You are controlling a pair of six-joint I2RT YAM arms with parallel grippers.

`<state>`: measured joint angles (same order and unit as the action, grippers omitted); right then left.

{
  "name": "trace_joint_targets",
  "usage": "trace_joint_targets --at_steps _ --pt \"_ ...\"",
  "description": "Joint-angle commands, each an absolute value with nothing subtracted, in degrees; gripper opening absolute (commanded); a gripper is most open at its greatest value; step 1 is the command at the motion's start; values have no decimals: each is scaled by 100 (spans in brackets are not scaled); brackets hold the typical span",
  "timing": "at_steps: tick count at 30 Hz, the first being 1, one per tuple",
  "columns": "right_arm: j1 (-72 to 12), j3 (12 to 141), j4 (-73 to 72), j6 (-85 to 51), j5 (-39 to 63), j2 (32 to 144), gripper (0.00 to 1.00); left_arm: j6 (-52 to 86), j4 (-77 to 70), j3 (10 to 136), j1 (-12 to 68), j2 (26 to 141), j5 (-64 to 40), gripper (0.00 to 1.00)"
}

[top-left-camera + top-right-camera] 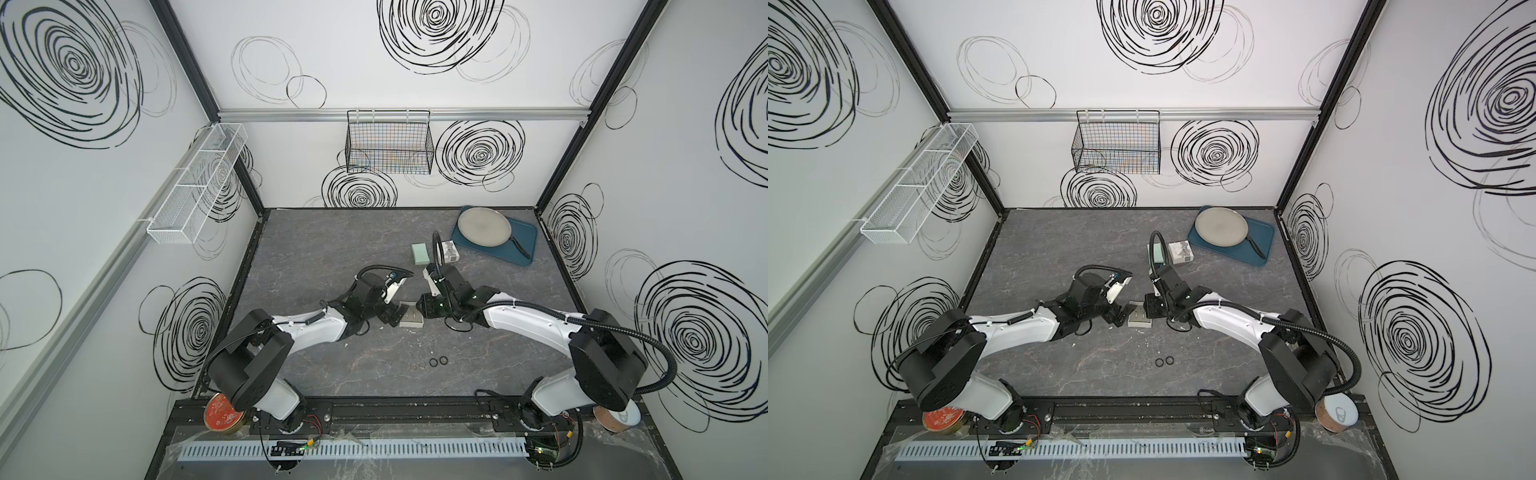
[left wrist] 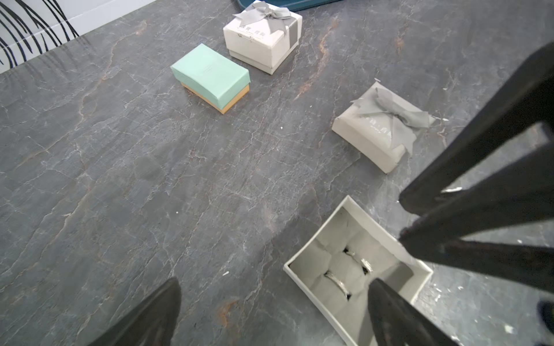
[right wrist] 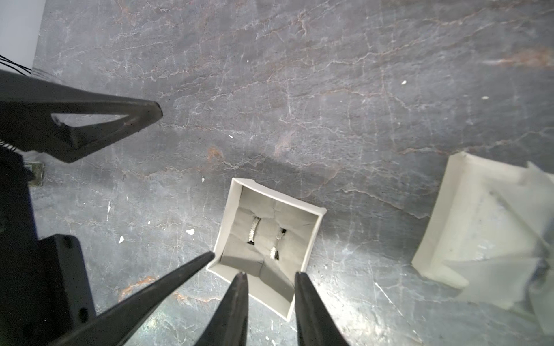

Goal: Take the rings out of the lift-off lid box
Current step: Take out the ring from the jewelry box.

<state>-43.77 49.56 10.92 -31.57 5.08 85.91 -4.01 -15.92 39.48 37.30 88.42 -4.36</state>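
The right claw point(image 3: 271, 275) is narrowed over the open box point(image 3: 228, 215) rim; any grip cannot be told. The left claw point(image 2: 275, 281) is spread wide alongside. Two silvery rings point(image 3: 254, 229) are seated inside, at the desk point(image 1: 311, 249) middle; other rings point(image 1: 433, 362) are laid nearer its front edge.

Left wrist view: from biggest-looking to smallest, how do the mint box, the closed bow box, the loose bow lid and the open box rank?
1. open box, partly hidden
2. loose bow lid
3. mint box and closed bow box: alike
Nearer things look bigger, so true sizes stay unsure.
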Motion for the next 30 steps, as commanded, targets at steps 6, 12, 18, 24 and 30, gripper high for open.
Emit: trace_joint_targets --at_steps 6,12,18,24,30 --pt "-4433 4957 904 -3459 553 8847 27 -327 -1475 4298 3639 9232 -431 100" --pt "-4495 4964 879 -3484 616 8945 26 -330 -1467 4324 3623 9333 -466 100" --pt "-4544 5022 875 -3481 668 9084 26 -314 -1437 4372 3595 9463 -475 100" --pt "-4552 5132 890 -3492 668 9333 25 -296 -1424 4403 3582 9560 -475 100" --pt "-4553 5416 1017 -3447 677 9661 23 -283 -1424 4407 3568 9597 -479 100"
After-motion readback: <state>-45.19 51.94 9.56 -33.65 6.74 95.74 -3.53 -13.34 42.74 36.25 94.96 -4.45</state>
